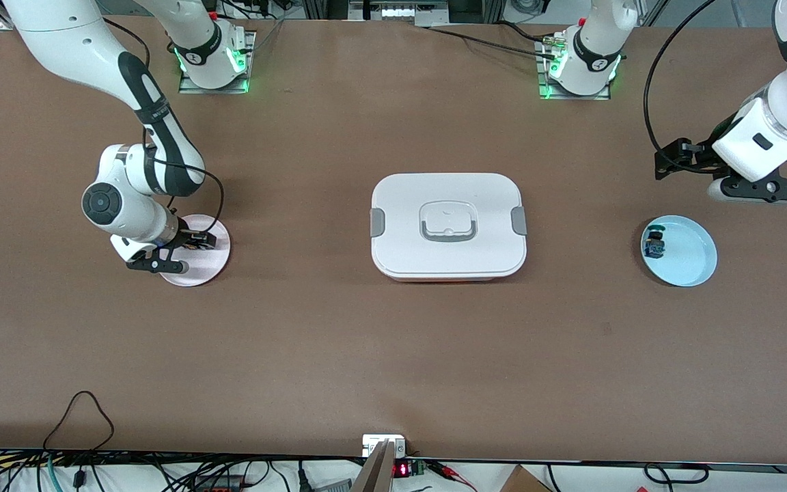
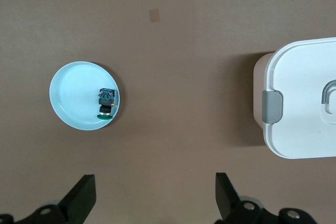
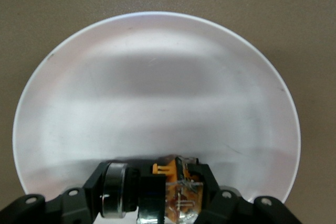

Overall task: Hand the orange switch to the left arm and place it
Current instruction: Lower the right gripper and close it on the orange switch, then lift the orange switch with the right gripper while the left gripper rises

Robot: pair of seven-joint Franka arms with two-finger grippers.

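We see the orange switch (image 3: pixel 170 190), a small part with an orange piece, a clear body and a silver-black ring at one end, lying on the pale pink plate (image 3: pixel 157 93) toward the right arm's end of the table. The right gripper (image 3: pixel 157 203) is closed on it, low on this plate. The white box (image 1: pixel 448 225) with grey clips stands in the table's middle. The left gripper (image 2: pixel 155 200) hangs wide open near the blue plate (image 2: pixel 68 103), which holds a blue-and-black switch (image 2: pixel 106 102).
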